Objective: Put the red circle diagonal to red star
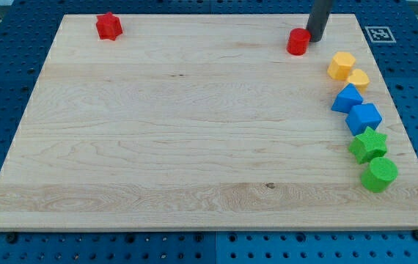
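Observation:
The red circle [298, 42], a short red cylinder, stands near the top of the wooden board [194, 139], right of centre. The red star [109, 26] lies far to its left, near the board's top left corner. My tip [316, 37] is at the end of the dark rod that comes down from the view's top edge. It sits just to the right of the red circle, touching it or nearly so.
Several blocks run down the board's right side: a yellow hexagon [342, 65], a yellow block [358, 78], two blue blocks [347, 99] [363, 118], a green star [368, 144] and a green cylinder [378, 174]. A fiducial marker [378, 34] sits beyond the top right corner.

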